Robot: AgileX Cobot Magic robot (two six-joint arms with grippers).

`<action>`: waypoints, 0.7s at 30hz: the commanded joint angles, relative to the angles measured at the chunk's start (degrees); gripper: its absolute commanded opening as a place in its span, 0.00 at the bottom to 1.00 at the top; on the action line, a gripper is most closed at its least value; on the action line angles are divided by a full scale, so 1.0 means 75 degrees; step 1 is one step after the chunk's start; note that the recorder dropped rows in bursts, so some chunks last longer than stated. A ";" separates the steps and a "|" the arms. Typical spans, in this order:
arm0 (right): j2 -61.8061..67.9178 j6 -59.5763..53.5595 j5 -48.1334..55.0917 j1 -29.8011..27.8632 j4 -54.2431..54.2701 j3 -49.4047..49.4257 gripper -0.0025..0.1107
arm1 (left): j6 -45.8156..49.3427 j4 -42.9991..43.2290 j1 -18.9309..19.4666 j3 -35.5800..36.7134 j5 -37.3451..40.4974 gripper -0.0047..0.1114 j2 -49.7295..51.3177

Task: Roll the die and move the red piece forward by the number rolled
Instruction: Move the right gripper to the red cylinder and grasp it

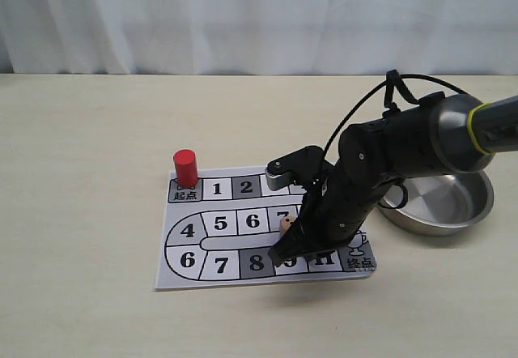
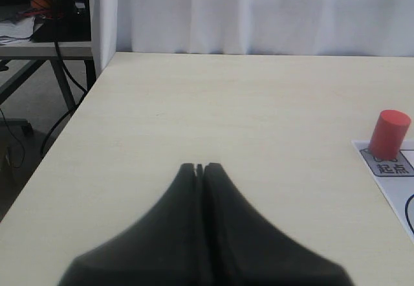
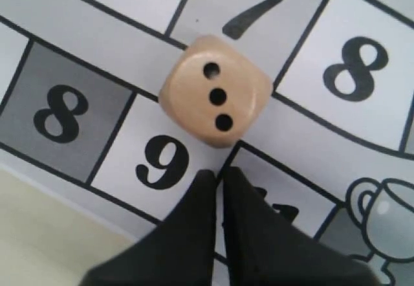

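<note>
The upright red piece (image 2: 389,134) stands ahead of the left end effector (image 2: 199,167), well apart from the right end effector (image 3: 218,175). Both are pressed together.

One die (image 3: 215,92), one red piece (image 1: 185,168), one board (image 1: 220,223), one bowl (image 1: 453,204).

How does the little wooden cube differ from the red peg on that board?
The die is a pale wooden cube with black pips, three facing up; the red piece is a plain red cylinder. The die lies mid-board near squares 7 and 9; the red piece stands upright at the start square. Both sit on the board.
</note>
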 commanded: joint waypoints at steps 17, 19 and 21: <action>0.0414 -0.1210 0.0531 0.0593 0.1566 -0.3115 0.60 | 0.0001 -0.0016 -0.0063 -0.0046 -0.0079 0.04 -0.0004; 0.0692 -0.1153 0.0322 0.0681 0.1599 -0.3454 0.66 | 0.0001 -0.0016 -0.0063 -0.0046 -0.0079 0.04 -0.0004; 0.0999 -0.1153 0.0104 0.0738 0.1638 -0.3815 0.68 | 0.0001 -0.0016 -0.0063 -0.0046 -0.0079 0.04 -0.0004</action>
